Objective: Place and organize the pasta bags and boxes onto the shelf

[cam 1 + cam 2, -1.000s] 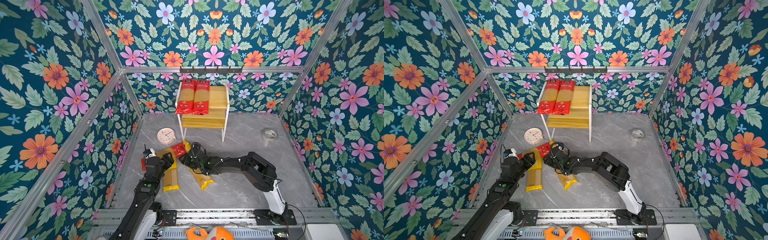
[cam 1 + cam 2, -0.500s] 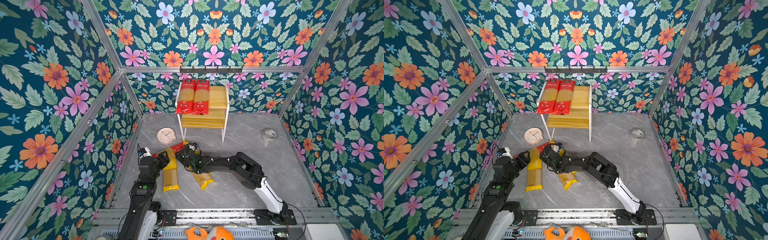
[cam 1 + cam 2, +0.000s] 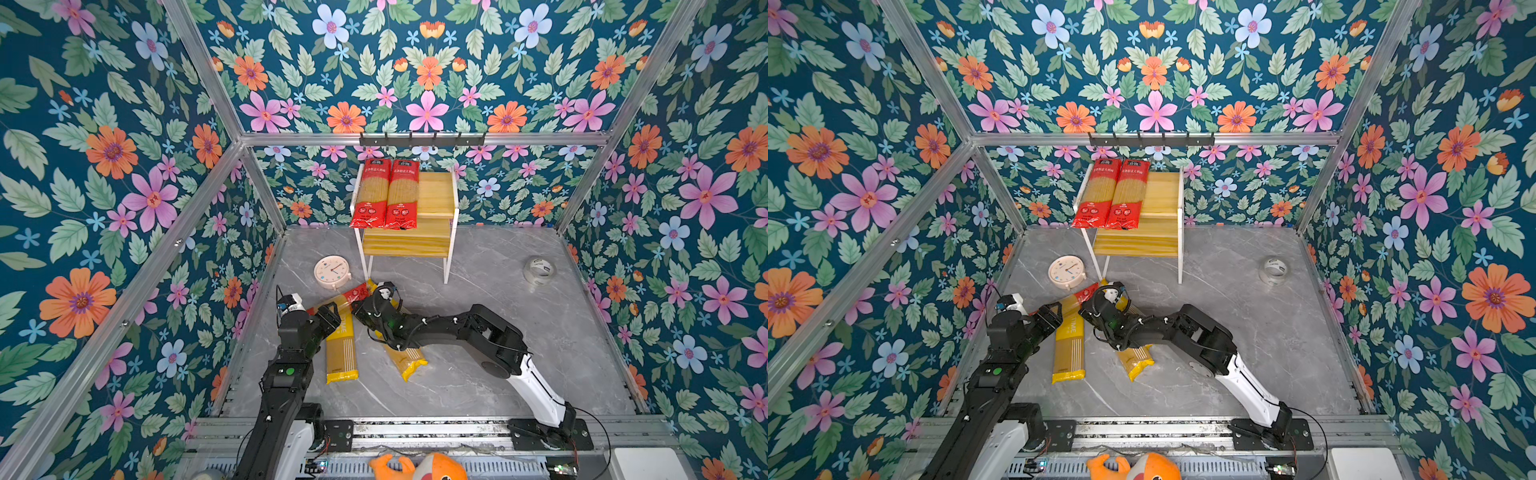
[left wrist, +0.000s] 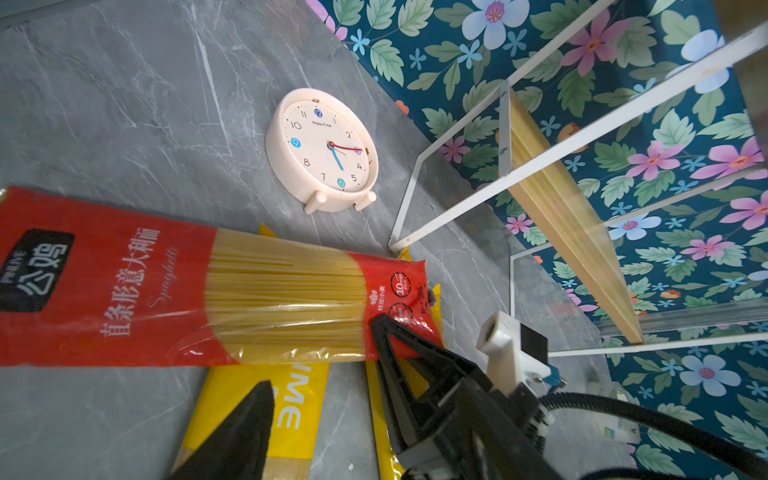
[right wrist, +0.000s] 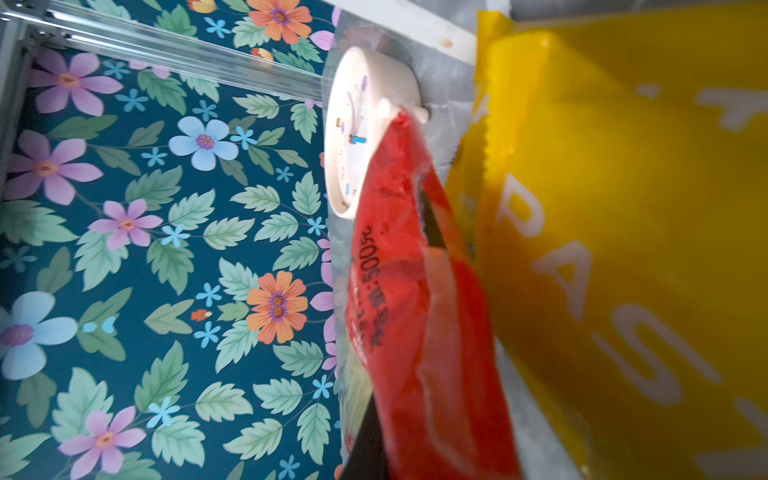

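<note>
Looking at this grab, the right gripper [image 4: 377, 332] has its fingers pinched shut on the thin end flap of the loose red packet [image 4: 249, 291]. That packet lies flat on the worktop [image 3: 498, 257] across the yellow packets [image 3: 341, 353], close to the clock [image 3: 331, 271] and a front leg of the shelf [image 3: 436, 195]. The left gripper [image 3: 328, 316] sits just beside the packet with fingers apart, holding nothing.

My take on handling: it's a long bag of dry spaghetti, so stiff along its length but brittle. It probably has some heft, and the glossy film looks slippery. The end flap is only crinkled film with no noodles in it. Lifting from there alone would likely let the packet hang and swing, and the film could slide out or tear.

I'd rather pinch across the width near the middle, over the clear window where the strands are bundled. Failing that, prop the far end with the free arm so it travels level. Go easy on the squeeze, strands snap.

The shelved red packets [image 3: 370, 193] lie side by side on the top board, ends poking past its front edge. There's bare board next to them, so this one should slot in alongside. The yellow ones might get dragged, since the red packet rests on them.
</note>
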